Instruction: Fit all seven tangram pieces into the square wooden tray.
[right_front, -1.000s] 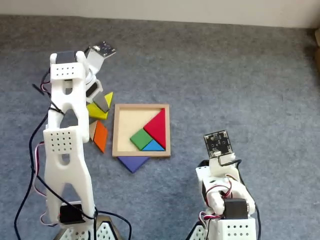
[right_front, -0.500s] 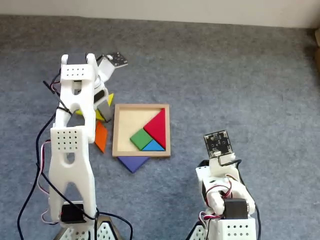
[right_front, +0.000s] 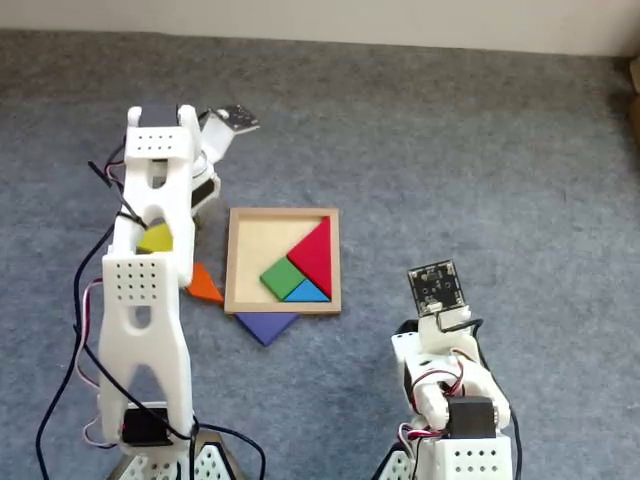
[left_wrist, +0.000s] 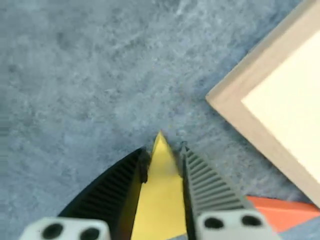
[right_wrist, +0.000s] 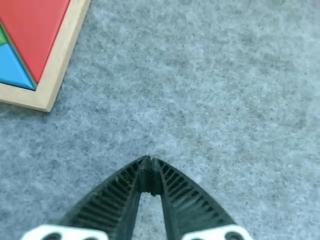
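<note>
Swung closer to the wooden tray (right_front: 283, 211) over the past second, our left gripper (left_wrist: 162, 150) pinches the yellow triangle (left_wrist: 160, 200) just off a tray corner. We count three pieces seated: red triangle (right_front: 316, 255), green square (right_front: 283, 277), blue triangle (right_front: 309, 292). Outside lie the orange piece (right_front: 205, 287) and purple triangle (right_front: 266, 325). Our right gripper (right_wrist: 149, 172) sits closed, empty.

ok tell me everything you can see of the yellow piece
The yellow piece is a flat, smooth, plain yellow triangle, painted wood by the look of it. The left gripper is shut on it, with a ribbed finger against each side. Its sharp tip pokes out past the fingertips over the carpet, near a corner of the tray but apart from it. Whether it rests on the carpet I cannot tell. In the high view the arm hides most of it.
</note>
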